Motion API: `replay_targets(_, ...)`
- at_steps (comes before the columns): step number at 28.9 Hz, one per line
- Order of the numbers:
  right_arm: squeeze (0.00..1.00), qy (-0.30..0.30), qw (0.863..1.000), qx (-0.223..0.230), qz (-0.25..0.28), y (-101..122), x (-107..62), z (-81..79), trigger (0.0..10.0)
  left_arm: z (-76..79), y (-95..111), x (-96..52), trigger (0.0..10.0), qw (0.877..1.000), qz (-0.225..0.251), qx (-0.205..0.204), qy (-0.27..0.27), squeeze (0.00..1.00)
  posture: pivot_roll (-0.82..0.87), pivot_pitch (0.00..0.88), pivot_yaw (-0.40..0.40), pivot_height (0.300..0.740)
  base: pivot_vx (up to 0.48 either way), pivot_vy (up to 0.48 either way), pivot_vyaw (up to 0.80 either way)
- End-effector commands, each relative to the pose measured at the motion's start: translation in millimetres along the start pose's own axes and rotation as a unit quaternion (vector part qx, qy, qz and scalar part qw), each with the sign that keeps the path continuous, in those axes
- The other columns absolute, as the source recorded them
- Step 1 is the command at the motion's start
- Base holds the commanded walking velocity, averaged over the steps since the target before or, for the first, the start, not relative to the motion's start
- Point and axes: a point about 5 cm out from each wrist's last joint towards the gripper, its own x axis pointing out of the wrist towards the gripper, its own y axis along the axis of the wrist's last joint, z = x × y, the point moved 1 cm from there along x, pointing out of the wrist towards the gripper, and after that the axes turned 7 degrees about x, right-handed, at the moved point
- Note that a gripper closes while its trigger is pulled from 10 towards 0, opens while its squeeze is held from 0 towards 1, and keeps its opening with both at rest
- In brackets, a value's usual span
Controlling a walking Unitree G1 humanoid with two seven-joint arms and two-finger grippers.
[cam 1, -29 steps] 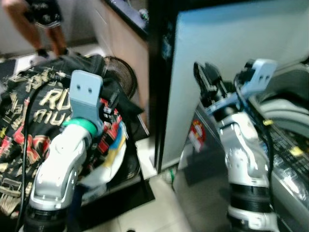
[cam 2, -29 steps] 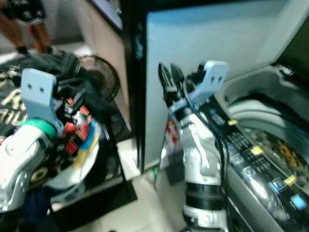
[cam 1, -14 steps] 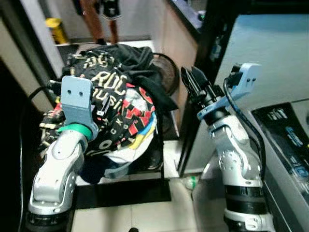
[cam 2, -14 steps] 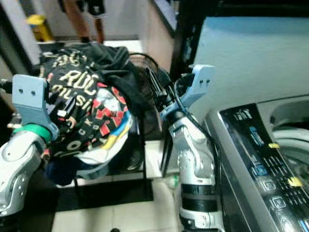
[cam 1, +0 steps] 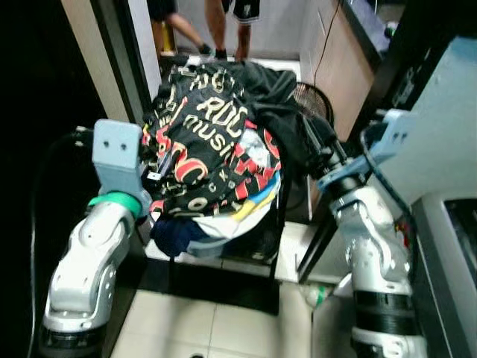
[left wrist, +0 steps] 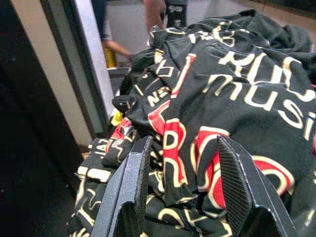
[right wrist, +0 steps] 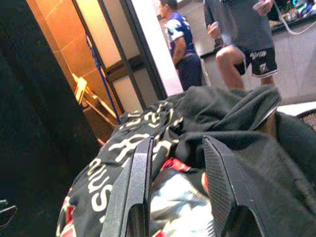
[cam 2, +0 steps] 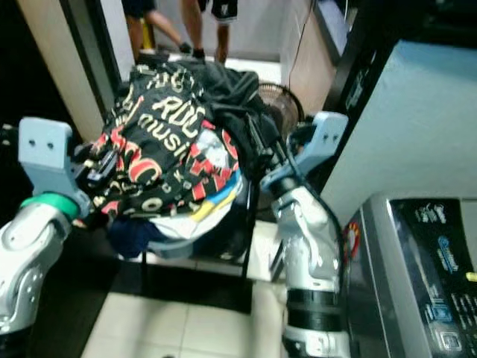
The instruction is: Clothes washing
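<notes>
1. Laundry sits as one heaped pile of clothes (cam 1: 212, 160) on a dark rack (cam 1: 277, 246), topped by a black garment (left wrist: 232, 113) printed in red and cream lettering, with white, yellow and blue fabric showing at the near edge.
2. On the left of the heap, the left gripper (left wrist: 185, 190) has its fingers spread apart, still short of the black printed cloth; judging by the wrist view, there is no fold between them.
3. On the right, the right gripper (right wrist: 173, 185) also has its fingers parted, against the darker grey-black cloth of the pile; nothing is clamped yet.
4. Flanking the heap from both sides probably lets the arms lift it as one bundle.
5. Near right, the washing machine (cam 2: 417, 276) shows its control panel, with a pale panel (cam 2: 417, 127) behind it; that is likely where the clothes go.
6. Far behind the pile, people's legs (cam 1: 223, 19) stand on the light floor.
</notes>
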Motion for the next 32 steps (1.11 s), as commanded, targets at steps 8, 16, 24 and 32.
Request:
replay_targets(8, 0.0, -0.015, 1.0, 0.009, -0.016, -13, -6.9, 3.9, 10.0, 2.2, -6, -2.2, 10.0, 1.0, -0.005, -0.009, -0.003, 0.0, 0.07, 0.0, 0.033, 0.74, 0.0, 0.468, 0.0)
replay_targets(16, 0.0, -0.014, 1.0, 0.013, -0.018, -16, -7.3, 1.8, 10.0, 3.8, -5, -0.9, 10.0, 1.0, -0.003, -0.011, -0.006, 0.0, 0.06, 0.0, 0.033, 0.74, 0.0, 0.473, 0.0)
replay_targets(24, 0.0, -0.013, 1.0, 0.014, -0.022, -18, -8.6, -1.3, 10.0, 6.4, -6, -3.7, 10.0, 0.999, 0.009, -0.032, -0.01, 0.0, 0.06, 0.0, 0.031, 0.74, 0.0, -0.06, 0.0)
replay_targets(32, 0.0, -0.06, 0.995, -0.052, -0.06, -32, -15.1, 13.0, 10.0, 1.4, -25, -4.9, 10.0, 0.998, -0.021, -0.064, 0.01, 0.0, 0.06, 0.0, 0.029, 0.74, 0.0, 0.0, 0.0)
